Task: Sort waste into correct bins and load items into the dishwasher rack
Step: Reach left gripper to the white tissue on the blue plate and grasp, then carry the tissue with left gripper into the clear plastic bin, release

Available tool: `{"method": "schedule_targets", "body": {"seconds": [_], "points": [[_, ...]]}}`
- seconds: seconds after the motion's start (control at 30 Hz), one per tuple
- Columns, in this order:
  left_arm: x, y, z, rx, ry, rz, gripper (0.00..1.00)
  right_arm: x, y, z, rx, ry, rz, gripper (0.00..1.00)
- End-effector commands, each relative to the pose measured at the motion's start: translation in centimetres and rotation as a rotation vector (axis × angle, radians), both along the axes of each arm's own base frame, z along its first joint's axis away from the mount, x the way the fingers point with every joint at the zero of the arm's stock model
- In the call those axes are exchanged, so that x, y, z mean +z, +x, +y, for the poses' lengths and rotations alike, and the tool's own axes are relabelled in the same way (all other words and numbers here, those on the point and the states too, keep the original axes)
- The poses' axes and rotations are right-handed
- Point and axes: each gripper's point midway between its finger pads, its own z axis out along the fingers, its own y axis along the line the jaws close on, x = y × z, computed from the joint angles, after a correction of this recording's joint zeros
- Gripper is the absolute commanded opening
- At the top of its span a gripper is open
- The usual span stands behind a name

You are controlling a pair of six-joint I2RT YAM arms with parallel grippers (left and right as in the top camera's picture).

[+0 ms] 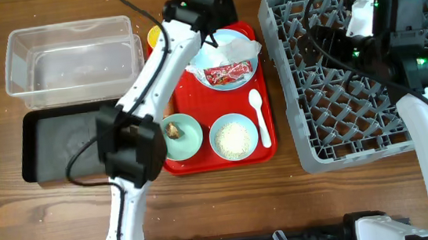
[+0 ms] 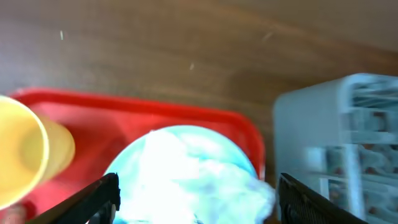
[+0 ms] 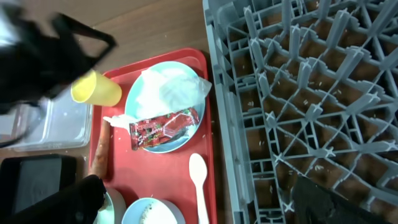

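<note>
The red tray (image 1: 263, 91) holds a pale blue plate (image 1: 243, 76) with a crumpled white napkin (image 1: 237, 51) and a red wrapper (image 1: 229, 73) on it. A yellow cup (image 1: 154, 37) lies at its back left. One teal bowl (image 1: 190, 138) holds a brown scrap (image 1: 174, 128), the other holds rice (image 1: 234, 138). A white spoon (image 1: 259, 115) lies at the right. My left gripper (image 1: 205, 10) is open above the napkin (image 2: 193, 168). My right gripper (image 3: 199, 194) is open and empty over the grey rack (image 1: 353, 91). The carrot piece (image 3: 99, 152) lies on the tray's left side.
The clear tub (image 1: 70, 59) stands at the back left with the black tray (image 1: 59, 143) in front of it, both left of the red tray. My left arm crosses the tray's left side and the black tray's corner. The rack stands close to the tray's right edge.
</note>
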Motion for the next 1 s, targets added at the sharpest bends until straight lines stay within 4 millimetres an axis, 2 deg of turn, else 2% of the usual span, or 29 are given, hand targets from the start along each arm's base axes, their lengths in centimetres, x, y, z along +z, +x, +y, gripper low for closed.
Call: {"method": "schedule_targets", "body": {"seconds": [0.0, 0.13, 0.27, 0.33, 0.5, 0.6, 0.67, 0.73, 0.8, 0.83, 0.93, 0.97], "points": [[-4.1, -0.6, 0.4, 0.138, -0.025, 0.104, 0.75, 0.7, 0.1, 0.3, 0.003, 0.012, -0.008, 1.0], [-7.9, -1.9, 0.2, 0.154, 0.016, 0.193, 0.71, 0.6, 0.0, 0.3, -0.014, 0.026, 0.004, 1.0], [-13.3, -2.4, 0.4, 0.19, 0.048, 0.28, 0.77, 0.5, -0.1, 0.3, -0.016, 0.028, 0.01, 1.0], [-14.1, -3.4, -0.2, 0.165, 0.024, 0.338, 0.77, 0.5, 0.0, 0.2, -0.016, 0.028, 0.006, 1.0], [-14.7, -5.4, 0.5, 0.164, 0.068, 0.416, 0.84, 0.6, 0.1, 0.3, -0.016, 0.028, 0.002, 1.0], [-14.8, -6.3, 1.0, 0.163, 0.092, 0.449, 0.86, 0.7, 0.2, 0.3, -0.016, 0.028, -0.007, 1.0], [-13.2, -5.4, 0.9, 0.106, 0.097, 0.409, 0.86, 0.9, 0.3, 0.3, -0.016, 0.028, -0.014, 1.0], [-9.9, -4.0, 0.7, 0.076, 0.073, 0.342, 0.85, 1.0, 0.4, 0.3, -0.016, 0.028, -0.02, 1.0], [-7.3, -3.3, 0.7, 0.079, 0.047, 0.299, 0.84, 1.0, 0.4, 0.3, -0.016, 0.028, -0.021, 1.0], [-6.7, -3.6, 0.7, 0.075, 0.04, 0.301, 0.86, 1.0, 0.4, 0.3, -0.016, 0.028, -0.02, 1.0], [-7.0, -5.8, -0.1, 0.034, 0.003, 0.403, 0.88, 1.0, 0.4, 0.3, -0.016, 0.028, -0.02, 1.0], [-7.8, -6.9, -0.1, 0.028, 0.014, 0.449, 0.89, 0.9, 0.4, 0.3, -0.016, 0.028, -0.019, 1.0]]}}
